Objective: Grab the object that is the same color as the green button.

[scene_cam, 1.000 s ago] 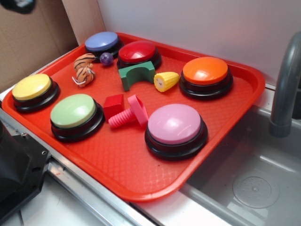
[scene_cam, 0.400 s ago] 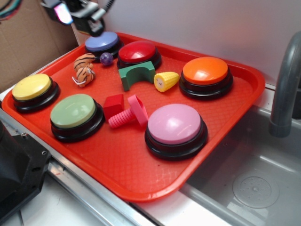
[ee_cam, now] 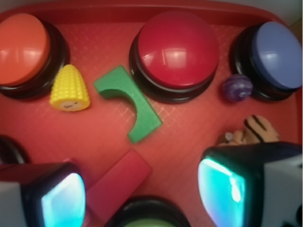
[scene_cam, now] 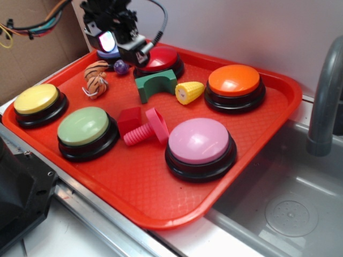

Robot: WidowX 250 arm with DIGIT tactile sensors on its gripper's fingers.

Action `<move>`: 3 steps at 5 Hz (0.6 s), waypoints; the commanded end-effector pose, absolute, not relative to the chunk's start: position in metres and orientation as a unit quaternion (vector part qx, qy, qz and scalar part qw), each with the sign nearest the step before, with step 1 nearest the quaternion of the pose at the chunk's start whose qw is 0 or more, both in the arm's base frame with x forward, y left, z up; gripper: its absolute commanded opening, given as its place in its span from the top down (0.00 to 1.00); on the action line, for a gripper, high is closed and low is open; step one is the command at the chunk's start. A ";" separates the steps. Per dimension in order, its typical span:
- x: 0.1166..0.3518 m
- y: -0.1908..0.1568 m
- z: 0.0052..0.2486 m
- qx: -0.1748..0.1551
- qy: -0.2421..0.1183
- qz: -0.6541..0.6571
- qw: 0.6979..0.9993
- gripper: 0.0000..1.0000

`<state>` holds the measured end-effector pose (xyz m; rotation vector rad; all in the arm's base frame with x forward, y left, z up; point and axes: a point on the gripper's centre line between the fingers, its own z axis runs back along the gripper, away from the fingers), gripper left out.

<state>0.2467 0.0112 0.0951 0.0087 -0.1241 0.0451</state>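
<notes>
**A:** Reading left to right, what are you risking?

**B:** Your gripper (scene_cam: 140, 55) is hovering with its fingers spread and empty, near the tiger toy (scene_cam: 96, 78) and purple ball (scene_cam: 121, 66). The green arch block (scene_cam: 155, 83) is lying in front of the red button (scene_cam: 158, 60), with the corn (scene_cam: 189, 92) just beside it.

**A:** So?

**B:** Descending off-centre, you're probably clipping the button's base or nudging the corn.

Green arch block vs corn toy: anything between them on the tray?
Nothing. In the wrist view only bare red tray shows between the green arch block and the corn toy; the exterior view shows the same narrow gap.
</notes>
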 end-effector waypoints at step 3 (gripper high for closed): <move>0.279 0.017 0.039 0.009 -0.064 0.041 0.997 0.00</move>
